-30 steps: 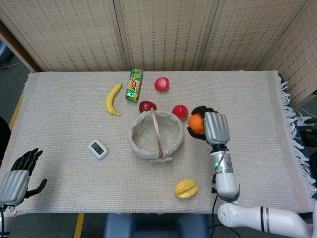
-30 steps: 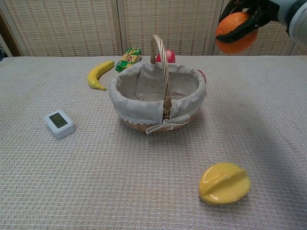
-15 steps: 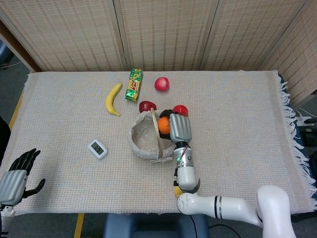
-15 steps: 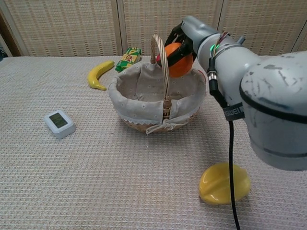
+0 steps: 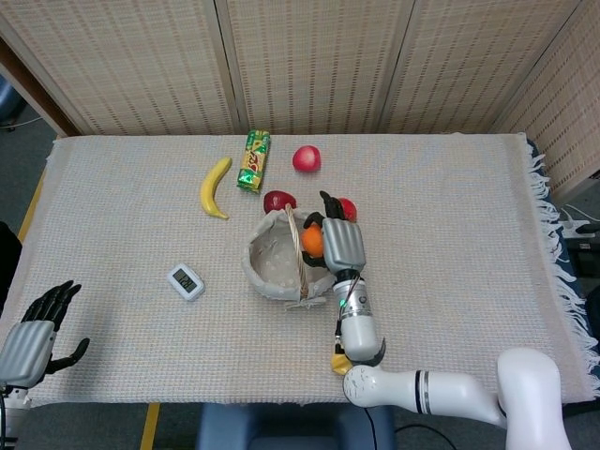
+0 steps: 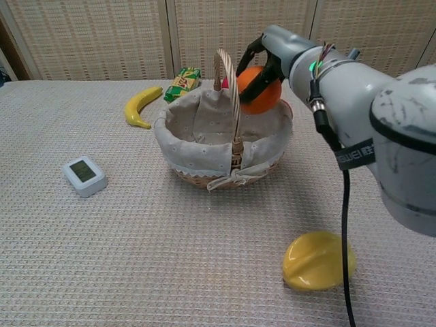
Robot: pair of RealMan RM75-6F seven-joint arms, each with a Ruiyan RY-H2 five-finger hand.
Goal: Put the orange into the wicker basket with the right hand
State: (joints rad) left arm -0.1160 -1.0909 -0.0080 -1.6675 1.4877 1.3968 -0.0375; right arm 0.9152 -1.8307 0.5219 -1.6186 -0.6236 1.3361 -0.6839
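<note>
From the head view, the right hand point(image 5: 339, 246) grips the orange point(image 5: 312, 242) over the right half of the wicker basket point(image 5: 272, 267), just right of the basket's handle. The carry looks finished; the step in hand is the release. The next move calls for lowering a little inside the rim, clear of the handle, then letting the fingers spread so the fruit drops onto the lining. The left hand point(image 5: 36, 330) lies far to the basket's left at the bench point(image 5: 469, 234) edge, fingers apart, holding nothing. Against half a second ago, the right hand sits almost in the same spot, shifted slightly toward the basket's near side; a second ago it was well to the basket's right.

From the chest view, the orange point(image 6: 261, 90) hangs above the basket's far right rim, dark fingers point(image 6: 253, 87) wrapped around it, not yet down in the lining. Compared with half a second ago, it appears a touch lower and further right of the handle.
</note>
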